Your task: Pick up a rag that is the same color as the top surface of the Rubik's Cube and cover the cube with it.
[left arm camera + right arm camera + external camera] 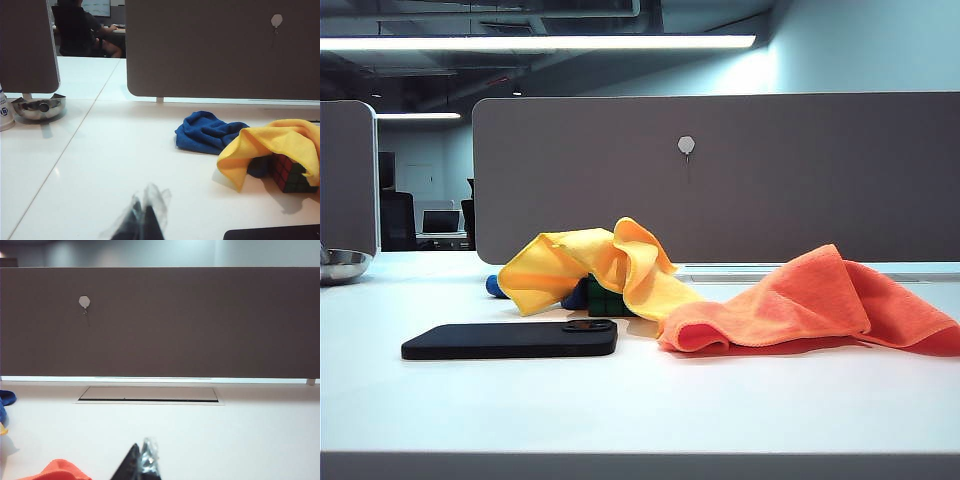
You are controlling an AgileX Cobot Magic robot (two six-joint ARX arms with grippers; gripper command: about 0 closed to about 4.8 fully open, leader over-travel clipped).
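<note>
A white table (640,400) is seen before a grey partition panel (740,180) in an office lit by ceiling strip lights. The Rubik's Cube (292,175) is taken as the landmark: it stands near the middle of the table, and the rag (605,265), bright yellow, is draped over its top, so that only its lower faces, red and green squares on a black grid, are shown beneath the cloth's hem. A blue cloth (207,132) is bunched just behind the cube, touching the rag. An orange cloth (810,305) is spread to the right of the cube in the exterior view, its edge touching the rag's trailing fold. A black phone (510,340) is laid flat in front of the cube, nearer the camera. A steel bowl (39,106) is set well apart from the cube, at the far left edge of the table.

The left gripper (145,220) is seen low in the left wrist view, well apart from the cube and rag, its fingers pressed together with nothing between them. The right gripper (140,462) is seen in the right wrist view near a corner of the orange cloth, pointed toward the partition and away from the cube; its fingers appear closed together and nothing is held
</note>
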